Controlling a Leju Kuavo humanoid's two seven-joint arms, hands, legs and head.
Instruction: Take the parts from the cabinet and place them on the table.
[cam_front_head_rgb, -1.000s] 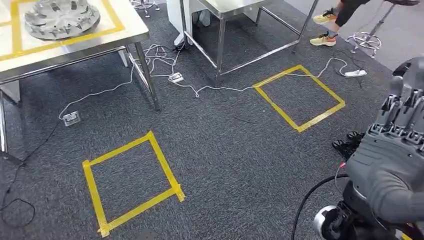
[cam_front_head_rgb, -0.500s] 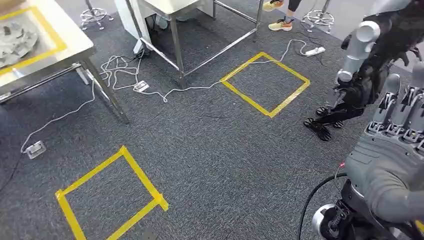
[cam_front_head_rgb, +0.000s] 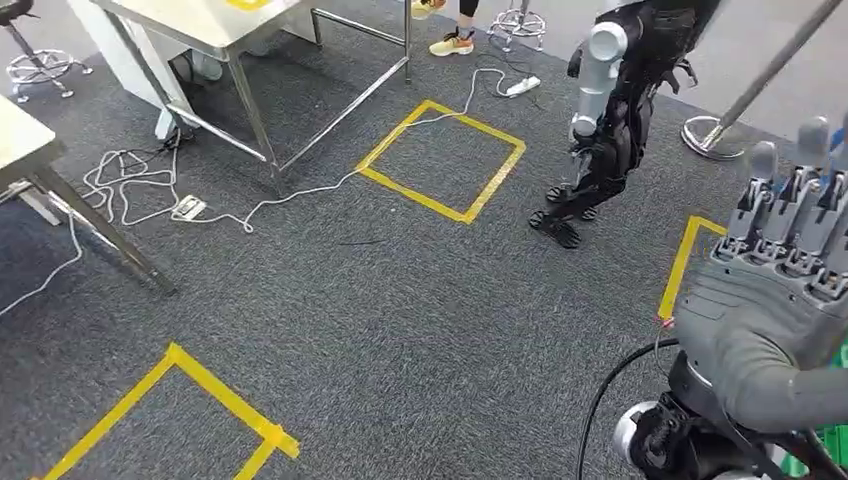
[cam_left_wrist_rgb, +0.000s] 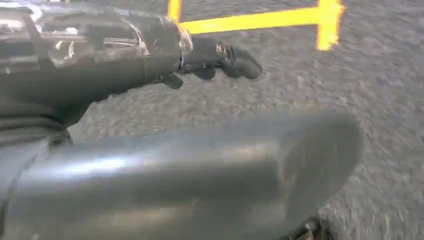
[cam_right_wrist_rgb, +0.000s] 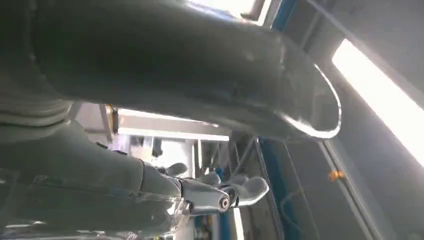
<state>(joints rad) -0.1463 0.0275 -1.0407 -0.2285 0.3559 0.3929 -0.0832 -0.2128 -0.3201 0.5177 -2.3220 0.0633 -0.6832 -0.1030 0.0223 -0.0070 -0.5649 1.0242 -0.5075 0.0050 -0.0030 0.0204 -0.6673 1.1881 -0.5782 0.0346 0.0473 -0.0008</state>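
Your right hand (cam_front_head_rgb: 790, 290) was raised at the right of the head view, fingers upright and apart, holding nothing. Your left hand (cam_left_wrist_rgb: 150, 55) hung over grey carpet (cam_front_head_rgb: 420, 300) near yellow tape (cam_left_wrist_rgb: 260, 19), fingers extended and empty. I couldn't see parts or cabinet; a steel table (cam_front_head_rgb: 215, 20) stood beyond.

Grey carpet floor (cam_front_head_rgb: 420, 300) bears yellow tape squares (cam_front_head_rgb: 443, 160) (and white cables (cam_front_head_rgb: 130, 185)).

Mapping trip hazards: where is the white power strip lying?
Head view, left side: the power strip lies on the carpet between the two tables' legs, amid white cable.
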